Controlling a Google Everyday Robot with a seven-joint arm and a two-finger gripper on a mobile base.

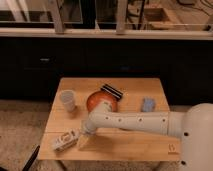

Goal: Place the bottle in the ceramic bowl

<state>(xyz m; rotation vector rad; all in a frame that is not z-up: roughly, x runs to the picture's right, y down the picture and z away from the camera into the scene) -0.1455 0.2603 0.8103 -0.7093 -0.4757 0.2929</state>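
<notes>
tool [82,136] beside lying bottle [65,141], ceramic bowl [95,99] behind, wooden table [131,141]

My gripper [81,136] hangs low over the wooden table's [125,145] front left. I note a white plastic cup [67,99] upright far left, a black ridged oblong object [112,91] mid-rear, a small blue item [148,104] at right.
</notes>
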